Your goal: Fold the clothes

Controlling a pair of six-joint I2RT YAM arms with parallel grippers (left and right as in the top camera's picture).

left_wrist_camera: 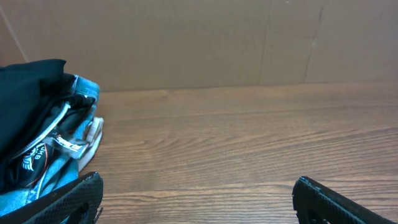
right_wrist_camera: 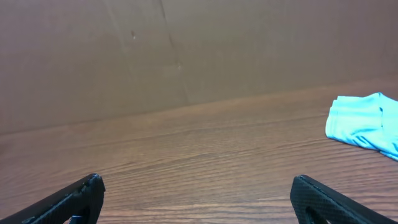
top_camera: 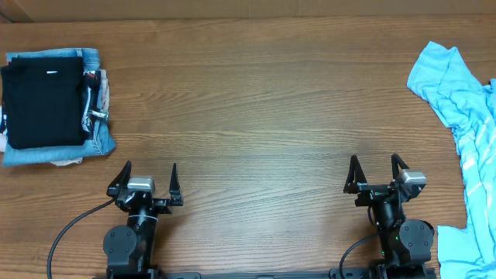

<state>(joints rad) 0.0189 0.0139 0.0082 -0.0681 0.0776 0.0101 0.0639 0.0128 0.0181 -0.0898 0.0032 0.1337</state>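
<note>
Black T-shirt point(top_camera: 43, 105) lies folded on top of a small stack at about 10 o'clock on the tabletop point(top_camera: 256, 108), near its left edge. A small white neck label shows on its upper part. Under it sits a light blue denim piece point(top_camera: 97, 143), whose edges stick out along the top, right and bottom of the stack. Between the two, on the right side, a black garment with white lettering point(top_camera: 91, 108) peeks out; the left wrist view shows it point(left_wrist_camera: 43, 152) bunched beneath the T-shirt point(left_wrist_camera: 28, 93) and above the denim point(left_wrist_camera: 87, 90).

A light blue garment point(top_camera: 465, 116) lies crumpled at 3 o'clock, running down the right edge of the tabletop; the right wrist view catches one corner of it point(right_wrist_camera: 364, 121).

The left hand point(top_camera: 147, 180) rests at about 7 o'clock, jaws spread wide and holding nothing, well apart from the stack. The right hand point(top_camera: 377, 172) sits at about 5 o'clock, jaws likewise wide and empty, near but not touching the light blue garment. Both point toward 12 o'clock.
</note>
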